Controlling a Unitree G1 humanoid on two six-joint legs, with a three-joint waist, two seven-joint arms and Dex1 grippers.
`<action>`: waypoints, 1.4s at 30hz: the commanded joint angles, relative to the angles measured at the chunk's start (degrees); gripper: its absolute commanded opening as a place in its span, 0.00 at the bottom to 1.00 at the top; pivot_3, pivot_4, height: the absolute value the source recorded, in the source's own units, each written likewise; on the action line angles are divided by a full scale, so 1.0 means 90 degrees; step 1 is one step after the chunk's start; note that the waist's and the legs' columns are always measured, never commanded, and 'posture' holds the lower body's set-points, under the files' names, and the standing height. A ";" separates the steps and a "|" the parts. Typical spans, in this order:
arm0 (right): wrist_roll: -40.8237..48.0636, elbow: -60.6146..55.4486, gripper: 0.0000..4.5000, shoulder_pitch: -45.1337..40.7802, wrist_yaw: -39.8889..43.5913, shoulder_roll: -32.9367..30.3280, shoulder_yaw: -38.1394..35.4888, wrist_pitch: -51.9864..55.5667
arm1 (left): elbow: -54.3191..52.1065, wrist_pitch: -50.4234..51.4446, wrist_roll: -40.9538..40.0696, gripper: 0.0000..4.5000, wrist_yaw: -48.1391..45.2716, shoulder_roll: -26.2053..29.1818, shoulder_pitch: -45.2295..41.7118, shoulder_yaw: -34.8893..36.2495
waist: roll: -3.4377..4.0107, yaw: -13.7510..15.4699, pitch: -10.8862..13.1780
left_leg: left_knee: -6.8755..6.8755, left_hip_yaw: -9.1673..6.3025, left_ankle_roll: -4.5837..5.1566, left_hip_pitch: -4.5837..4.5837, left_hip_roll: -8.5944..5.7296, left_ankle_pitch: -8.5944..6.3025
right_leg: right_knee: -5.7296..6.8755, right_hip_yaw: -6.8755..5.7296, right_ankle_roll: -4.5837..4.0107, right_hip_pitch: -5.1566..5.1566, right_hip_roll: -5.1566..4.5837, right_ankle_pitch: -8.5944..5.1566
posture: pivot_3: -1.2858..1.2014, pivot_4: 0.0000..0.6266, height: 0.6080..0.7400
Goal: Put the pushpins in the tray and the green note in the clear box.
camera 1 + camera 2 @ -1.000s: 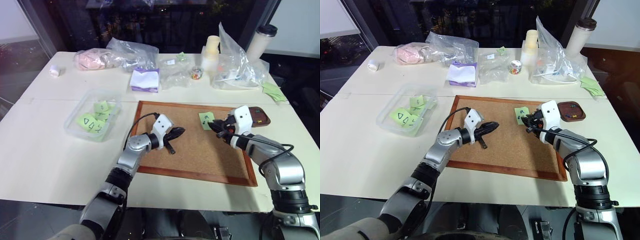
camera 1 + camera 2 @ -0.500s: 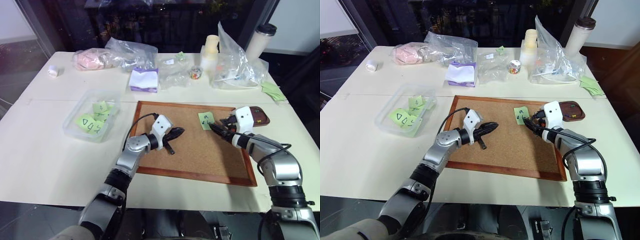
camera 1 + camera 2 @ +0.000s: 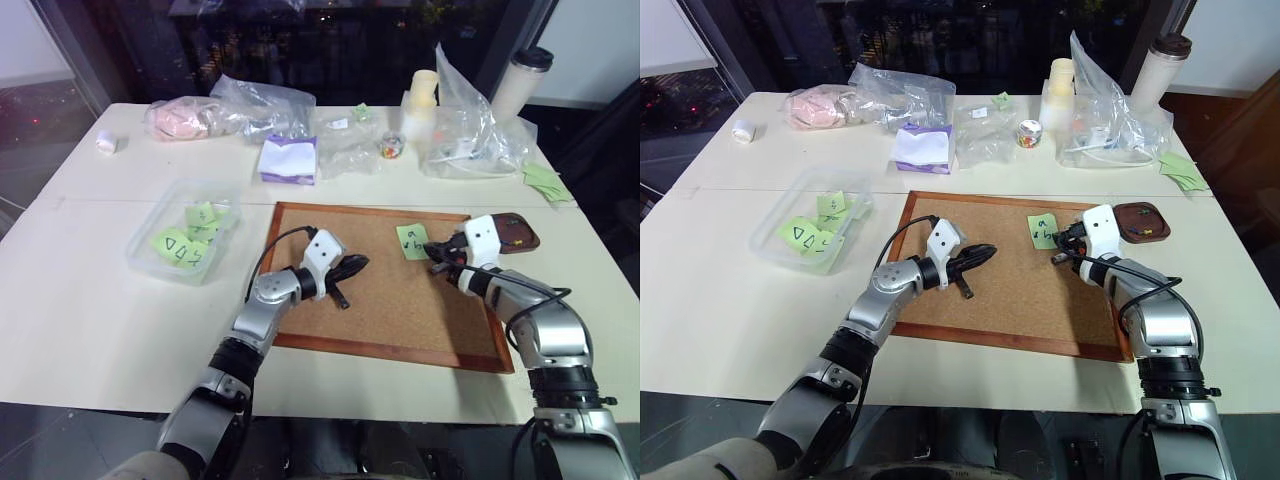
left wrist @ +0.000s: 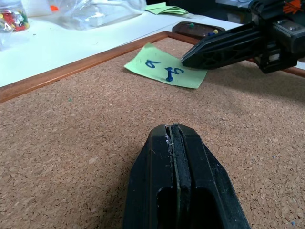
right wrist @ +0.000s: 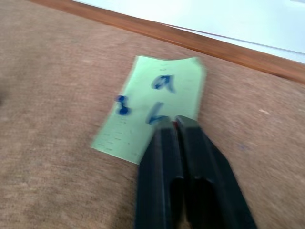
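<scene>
Cork fills the wood-framed board (image 3: pixel 385 290) lying at the middle of the pale table (image 3: pixel 90 310) in the left eye view, and the green note (image 3: pixel 413 240) lies on the board's far right part. Right gripper (image 3: pixel 437 255) rests with its tip at the note's near right corner, fingers pressed together. Left gripper (image 3: pixel 352 268) hangs over the board's left half, also pressed together, well apart from the note. Just right of the board, beside the right wrist, sits the tray (image 3: pixel 517 234). Off the board's left side stands the clear box (image 3: pixel 186 232), with green notes marked by triangles inside. Along the far edge lie crinkled bags (image 3: pixel 265 105), a purple-and-white packet (image 3: pixel 290 160), a small jar (image 3: pixel 392 148) and a tall cup (image 3: pixel 521 82). From the right eye view the same layout shows, with coloured dots in the tray that may be pushpins (image 3: pixel 1143 228), too small to be sure. In the left wrist view its own two fingers (image 4: pixel 178 157) meet with no gap above the cork; beyond them the note carries a blue pin (image 4: pixel 168 74) near its edge, and the right gripper's closed tip touches the note's edge. Right wrist view shows its closed fingers (image 5: pixel 183 143) over the note's corner, with the blue pin near the note's other side.
</scene>
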 commanded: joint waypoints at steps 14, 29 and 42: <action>0.0609 -0.1354 0.01 -0.0196 -0.0600 -0.0210 -0.1323 0.0837 | 0.0653 0.0268 0.0273 0.00 0.0138 0.0045 0.0160 -0.0111 | 0.0000 0.0017 0.0000 | -0.0011 0.0001 0.0000 0.0001 -0.0005 0.0000 | -0.0008 -0.0001 -0.0018 0.0000 -0.0016 -0.0008 | 0.52 0.24 1.00; 0.0350 0.1997 0.01 -0.1493 -0.1797 -0.0366 -0.2457 -0.0157 | 0.0580 0.0253 0.0272 0.00 0.0145 0.0065 0.0175 -0.0099 | 0.0004 -0.0007 -0.0002 | -0.0018 0.0007 0.0000 0.0007 -0.0021 0.0001 | -0.0007 -0.0003 -0.0014 0.0002 -0.0030 -0.0004 | 0.52 0.24 1.00; 0.0339 0.2515 0.82 -0.1593 -0.1746 -0.0286 -0.2268 -0.0413 | 0.0457 0.0290 0.0259 0.00 0.0234 0.0089 0.0261 -0.0059 | 0.0004 -0.0012 -0.0002 | -0.0021 0.0007 0.0000 0.0007 -0.0020 0.0001 | -0.0008 -0.0003 -0.0002 0.0001 -0.0028 0.0003 | 0.52 0.24 1.00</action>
